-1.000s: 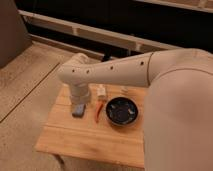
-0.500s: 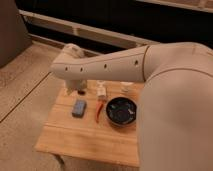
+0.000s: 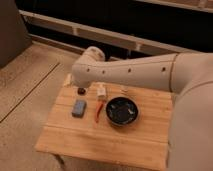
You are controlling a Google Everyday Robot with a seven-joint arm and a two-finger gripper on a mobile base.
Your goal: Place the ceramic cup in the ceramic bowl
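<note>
Since the bowl (image 3: 122, 112) sat empty near the middle of the table (image 3: 110, 145), nothing had been placed yet. Whether the cream shape at the far-left table corner, well apart from the bowl, was the cup or part of the gripper, I could not tell. It was at the tip of the arm (image 3: 130, 75). Cup held or not: could not tell. Gripper open or closed: could not tell either.

Left to do, by my read: secure cup, carry it over, lower into bowl.

- Bowl: wide, round, black, glossy inside.
- Cup: small, pale, matte-looking.
- Table: light wood planks.
- Block (image 3: 78, 108): flat grey-blue rectangle.
- Bottle (image 3: 101, 91): small, white, narrow top.
- Red strip (image 3: 99, 111): thin, lying between block and bowl.
- Arm: smooth white shell.
</note>
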